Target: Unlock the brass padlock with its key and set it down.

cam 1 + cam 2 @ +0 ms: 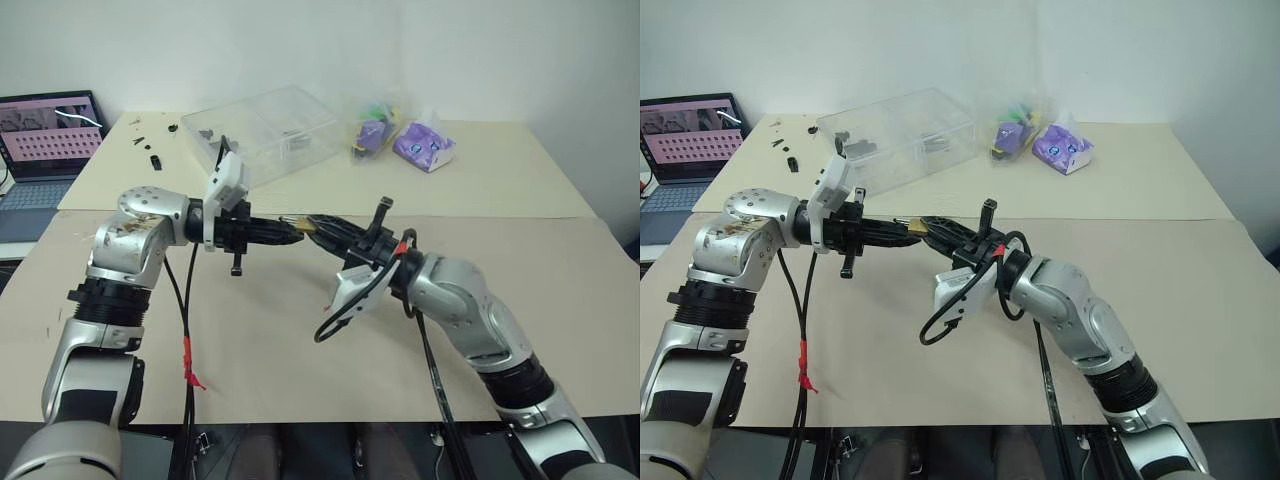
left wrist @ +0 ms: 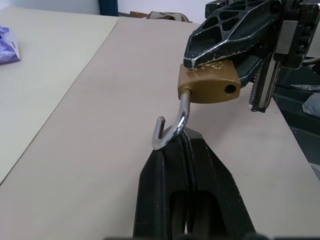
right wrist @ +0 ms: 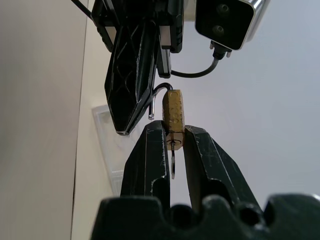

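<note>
Tan table [image 1: 300, 350] below white wall [image 1: 300, 40]; laptop [image 1: 45, 150] beside.

The brass padlock [image 1: 302, 226] hangs above the middle of the table [image 1: 560, 290], between the left gripper [image 1: 292, 231] on its left and the right gripper [image 1: 312, 225] on its right, both touching it. At the far side a storage box [image 1: 262, 132] sits left of centre, with two bags [image 1: 405, 135] just to its right. A laptop [image 1: 45, 145] stands off the table's far left corner.
</note>
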`<state>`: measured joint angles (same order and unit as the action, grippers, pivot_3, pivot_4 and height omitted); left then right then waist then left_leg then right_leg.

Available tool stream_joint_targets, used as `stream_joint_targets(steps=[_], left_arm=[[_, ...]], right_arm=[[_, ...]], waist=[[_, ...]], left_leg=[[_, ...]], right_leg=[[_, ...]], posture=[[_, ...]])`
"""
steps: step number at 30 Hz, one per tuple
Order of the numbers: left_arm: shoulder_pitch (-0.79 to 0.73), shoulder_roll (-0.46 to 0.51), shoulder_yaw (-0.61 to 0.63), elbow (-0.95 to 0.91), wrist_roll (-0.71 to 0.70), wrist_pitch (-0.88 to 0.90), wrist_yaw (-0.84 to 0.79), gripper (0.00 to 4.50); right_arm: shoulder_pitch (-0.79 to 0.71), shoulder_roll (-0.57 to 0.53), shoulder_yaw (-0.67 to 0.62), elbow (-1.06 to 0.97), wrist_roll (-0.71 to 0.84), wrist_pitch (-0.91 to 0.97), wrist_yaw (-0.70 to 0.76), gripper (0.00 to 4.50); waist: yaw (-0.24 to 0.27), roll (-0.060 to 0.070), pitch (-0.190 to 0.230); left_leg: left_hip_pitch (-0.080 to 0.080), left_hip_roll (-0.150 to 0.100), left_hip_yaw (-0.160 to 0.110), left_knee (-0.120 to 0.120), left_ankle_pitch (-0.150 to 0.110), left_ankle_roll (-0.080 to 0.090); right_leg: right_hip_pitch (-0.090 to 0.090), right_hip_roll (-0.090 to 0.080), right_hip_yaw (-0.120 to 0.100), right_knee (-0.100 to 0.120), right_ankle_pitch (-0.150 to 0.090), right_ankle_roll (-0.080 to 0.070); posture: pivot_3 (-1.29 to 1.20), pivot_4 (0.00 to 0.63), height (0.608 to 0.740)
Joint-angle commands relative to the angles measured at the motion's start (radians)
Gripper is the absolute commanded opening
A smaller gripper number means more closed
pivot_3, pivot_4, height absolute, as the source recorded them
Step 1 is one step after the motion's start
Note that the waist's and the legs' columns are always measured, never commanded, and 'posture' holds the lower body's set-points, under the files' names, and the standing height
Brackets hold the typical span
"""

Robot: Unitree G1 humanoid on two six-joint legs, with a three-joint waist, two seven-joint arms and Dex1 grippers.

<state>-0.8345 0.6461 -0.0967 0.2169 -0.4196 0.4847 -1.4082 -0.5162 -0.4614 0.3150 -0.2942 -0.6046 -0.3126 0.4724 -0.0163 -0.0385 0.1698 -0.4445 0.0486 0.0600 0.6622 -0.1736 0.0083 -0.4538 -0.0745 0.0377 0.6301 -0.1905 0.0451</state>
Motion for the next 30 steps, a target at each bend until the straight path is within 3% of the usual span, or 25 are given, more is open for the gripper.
stream_joint_targets(steps=[1,10,16,21,30], left_arm=[[-0.028,0.000,0.015,-0.002,0.001,-0.017,0.008,0.07],[-0.021,0.014,0.019,0.002,0.011,-0.024,0.005,0.07],[0.090,0.126,0.025,-0.002,0.059,-0.098,-0.048,0.07],[0.229,0.188,0.053,-0.098,0.040,-0.150,-0.070,0.07],[0.352,0.154,0.061,-0.253,-0.001,-0.173,-0.046,0.07]], right_arm=[[0.012,-0.008,-0.013,-0.047,0.029,-0.005,0.013,0.11],[0.021,-0.013,-0.022,-0.035,0.046,-0.002,0.024,0.11],[0.048,-0.040,-0.063,0.014,0.075,-0.005,0.006,0.11],[0.153,-0.073,0.000,0.122,0.047,-0.102,-0.038,0.11],[0.159,-0.035,0.138,0.301,0.008,-0.254,-0.059,0.11]], waist=[[0.000,0.000,0.000],[0.000,0.000,0.000],[-0.008,0.000,0.000],[0.000,0.000,0.000],[0.001,0.000,0.000]], left_leg=[[0.000,0.000,0.000,0.000,0.000,0.000],[0.000,0.000,0.000,0.000,0.000,0.000],[0.000,0.000,0.000,0.000,0.000,0.000],[0.000,0.000,0.001,0.000,0.000,0.000],[0.002,0.000,0.001,0.000,0.000,0.000]], right_leg=[[0.000,0.000,0.000,0.000,0.000,0.000],[0.000,0.000,0.000,0.000,0.000,0.000],[0.000,0.000,0.000,0.000,0.000,0.000],[0.000,-0.001,0.000,0.000,-0.003,-0.005],[0.001,-0.001,0.000,0.000,-0.004,-0.006]], posture=[[0.00,0.150,0.726],[0.00,0.150,0.726],[0.00,0.150,0.726],[0.00,0.150,0.726],[0.00,0.150,0.726]])
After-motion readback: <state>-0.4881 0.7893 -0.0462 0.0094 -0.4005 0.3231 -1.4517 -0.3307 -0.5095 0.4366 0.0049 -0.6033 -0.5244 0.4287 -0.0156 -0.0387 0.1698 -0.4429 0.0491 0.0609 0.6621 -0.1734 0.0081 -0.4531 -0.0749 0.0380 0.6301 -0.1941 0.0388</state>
